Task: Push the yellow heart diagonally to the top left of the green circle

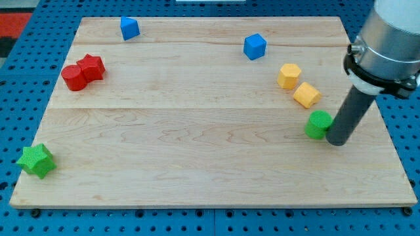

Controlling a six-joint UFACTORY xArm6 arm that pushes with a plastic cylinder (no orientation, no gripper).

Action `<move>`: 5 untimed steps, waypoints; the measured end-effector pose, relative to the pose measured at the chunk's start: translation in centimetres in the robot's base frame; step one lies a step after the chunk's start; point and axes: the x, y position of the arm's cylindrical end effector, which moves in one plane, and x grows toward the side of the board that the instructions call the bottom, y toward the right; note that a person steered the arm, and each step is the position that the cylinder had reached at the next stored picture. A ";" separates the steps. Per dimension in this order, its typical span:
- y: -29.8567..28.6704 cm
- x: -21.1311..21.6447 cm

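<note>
The green circle lies on the wooden board at the view's right. My tip rests right against its right side, slightly lower. Two yellow blocks lie above and left of the circle: one close to it, which looks like the heart, and one farther up with a more many-sided outline. The nearer yellow block sits just above the circle, slightly left of it. The rod rises up and to the right to the arm's grey body.
A blue block lies at the top, right of centre, and another blue block at the top left. Two red blocks touch at the left. A green star sits at the bottom left corner.
</note>
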 end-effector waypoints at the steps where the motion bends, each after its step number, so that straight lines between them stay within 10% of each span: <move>1: 0.0 -1.2; 3: 8.5 -8.0; 5: 2.1 -8.4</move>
